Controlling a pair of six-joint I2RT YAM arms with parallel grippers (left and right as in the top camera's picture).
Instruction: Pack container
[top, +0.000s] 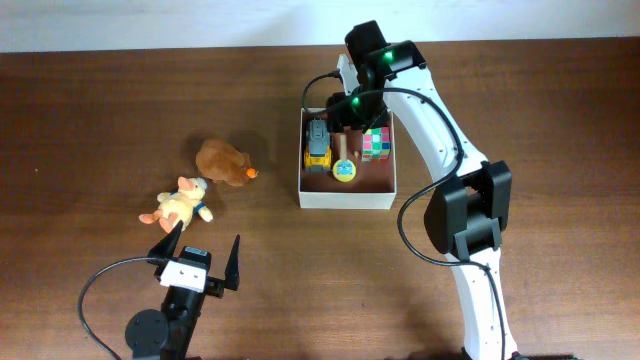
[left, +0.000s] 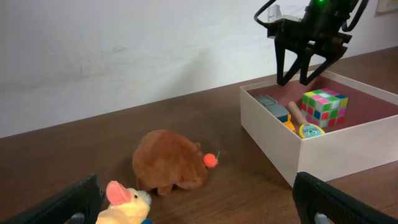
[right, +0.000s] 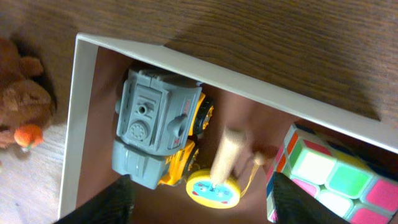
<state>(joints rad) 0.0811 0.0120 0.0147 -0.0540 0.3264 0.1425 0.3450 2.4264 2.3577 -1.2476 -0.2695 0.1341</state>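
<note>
The container, a square white box with a pinkish-brown inside, sits right of centre. It holds a grey and yellow toy truck, a yellow rattle drum with a wooden handle and a colourful puzzle cube. It also shows in the left wrist view and the right wrist view. My right gripper hangs open and empty above the box's back. A brown plush and a yellow plush lie on the table to the left. My left gripper is open and empty, just in front of the yellow plush.
The dark wooden table reaches a pale wall at the back. The right arm's white links run down the right side of the table. A black cable loops near the left arm's base.
</note>
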